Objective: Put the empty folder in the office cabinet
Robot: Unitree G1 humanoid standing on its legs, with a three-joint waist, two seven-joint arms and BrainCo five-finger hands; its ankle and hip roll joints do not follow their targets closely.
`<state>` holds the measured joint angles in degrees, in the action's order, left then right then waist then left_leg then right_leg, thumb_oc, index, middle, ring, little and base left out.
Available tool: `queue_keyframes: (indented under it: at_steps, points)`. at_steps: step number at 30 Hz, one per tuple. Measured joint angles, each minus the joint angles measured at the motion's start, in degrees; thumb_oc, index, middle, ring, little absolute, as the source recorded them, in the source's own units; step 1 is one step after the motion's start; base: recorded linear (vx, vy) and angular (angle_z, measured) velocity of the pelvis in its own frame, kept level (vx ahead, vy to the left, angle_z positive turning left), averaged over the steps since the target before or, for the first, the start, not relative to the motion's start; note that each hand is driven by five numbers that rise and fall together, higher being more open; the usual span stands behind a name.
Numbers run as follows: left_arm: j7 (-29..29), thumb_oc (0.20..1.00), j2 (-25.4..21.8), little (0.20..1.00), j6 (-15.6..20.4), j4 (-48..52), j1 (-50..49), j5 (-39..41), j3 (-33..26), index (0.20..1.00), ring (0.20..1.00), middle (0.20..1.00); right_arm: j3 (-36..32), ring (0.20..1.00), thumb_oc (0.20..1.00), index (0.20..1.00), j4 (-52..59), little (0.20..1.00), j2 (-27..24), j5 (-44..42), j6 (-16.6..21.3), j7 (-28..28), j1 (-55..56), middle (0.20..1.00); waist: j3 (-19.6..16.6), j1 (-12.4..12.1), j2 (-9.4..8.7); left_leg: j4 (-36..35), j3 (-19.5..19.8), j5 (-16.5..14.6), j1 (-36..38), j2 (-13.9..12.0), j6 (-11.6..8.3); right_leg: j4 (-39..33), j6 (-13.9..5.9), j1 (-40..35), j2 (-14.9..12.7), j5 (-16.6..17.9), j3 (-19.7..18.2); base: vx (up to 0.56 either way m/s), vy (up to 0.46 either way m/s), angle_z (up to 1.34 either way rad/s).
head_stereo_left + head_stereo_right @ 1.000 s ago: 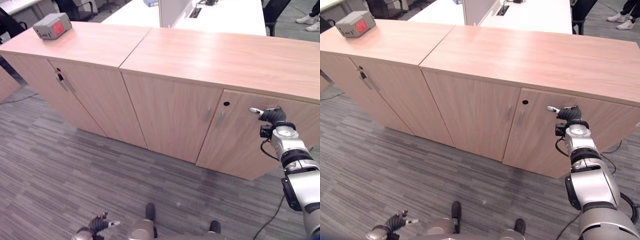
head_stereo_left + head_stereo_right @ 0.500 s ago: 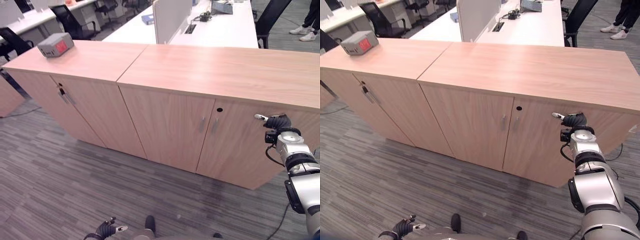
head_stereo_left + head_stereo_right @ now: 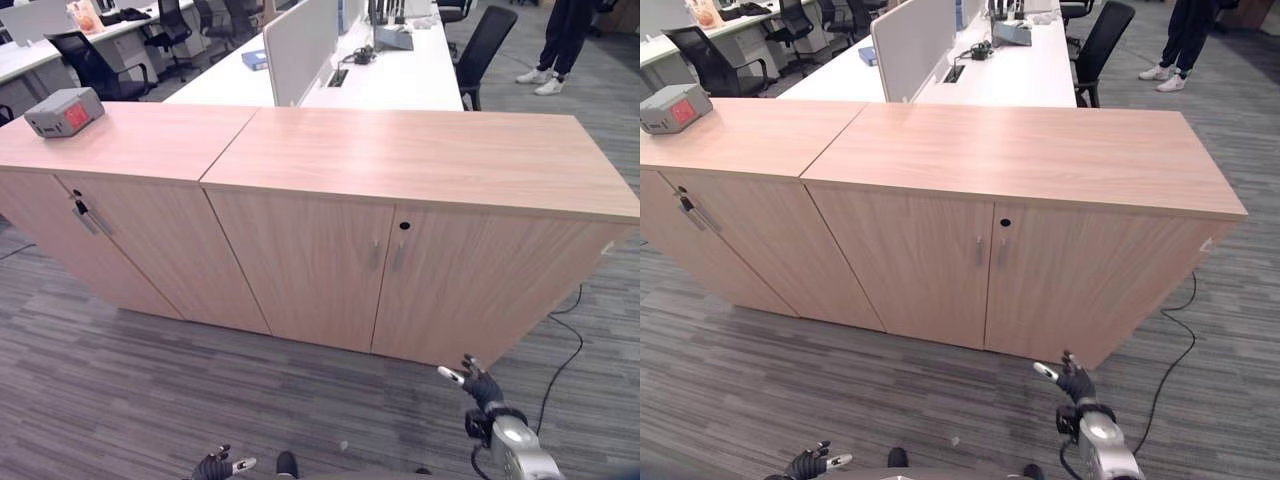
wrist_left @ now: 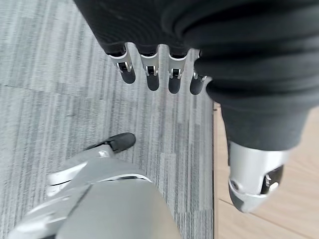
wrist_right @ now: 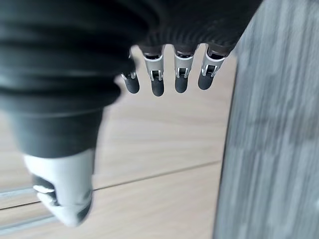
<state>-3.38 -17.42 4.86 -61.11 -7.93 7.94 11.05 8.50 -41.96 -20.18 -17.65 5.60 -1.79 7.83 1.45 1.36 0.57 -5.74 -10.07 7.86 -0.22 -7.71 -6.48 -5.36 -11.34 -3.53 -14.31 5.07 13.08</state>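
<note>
Head views: long wooden cabinet (image 3: 420,160) across the scene, standing on grey striped carpet (image 3: 120,380). Both doors shut; two slim handles (image 3: 376,254) side by side at the centre seam, small dark keyhole (image 3: 404,226) just above them on the right door. Second cabinet (image 3: 130,140) of the same wood butted against its left end, doors likewise shut, handles (image 3: 85,218) near its own seam. Grey box (image 3: 64,111) with a red face on top of that second cabinet, towards the far left edge. Top of the first cabinet bare wood.

Right hand (image 3: 482,388) low, in front of the first cabinet's right door, near it but not touching, above the carpet. Fingers straight and spread, thumb (image 5: 62,189) apart from them; nothing held. In the right wrist view, wood door panel and a strip of carpet past the fingertips.

Left hand (image 3: 215,466) at the bottom edge, well apart from both cabinets, over carpet. Fingers (image 4: 149,74) extended in a row, thumb (image 4: 254,179) off to one side, nothing between them.

Behind the cabinets: white bench (image 3: 390,75) with a divider panel (image 3: 298,40), black office chairs (image 3: 487,40), a person's legs (image 3: 560,40) at the far right.
</note>
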Motion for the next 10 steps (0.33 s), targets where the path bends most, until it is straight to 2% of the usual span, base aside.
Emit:
queue_keyframes:
  at_steps: [4,10]
  points:
    - [0.0,1.0,0.2,1.0,-0.1,-1.5,0.7,-0.7,0.2,1.0,1.0,1.0,2.7,1.0,1.0,1.0,-6.6,1.0,0.8,5.8,-1.1,1.8,0.7,1.0,-0.7,0.0,-0.36,0.0,-1.1,-0.1,0.5,-0.2,-0.03,0.0,-0.18,0.4,-0.1,0.2,-1.4,-0.01,0.019,-0.18]
    - [0.0,1.0,0.1,1.0,0.0,-1.5,1.4,-0.7,0.5,1.0,1.0,1.0,2.7,1.0,1.0,1.0,-16.4,1.0,1.1,8.1,-2.2,2.0,-1.4,1.0,-1.0,0.3,0.1,0.0,-2.6,-0.2,1.5,-0.2,0.08,0.0,-0.39,0.4,0.0,0.5,-2.9,-0.01,0.005,-0.12]
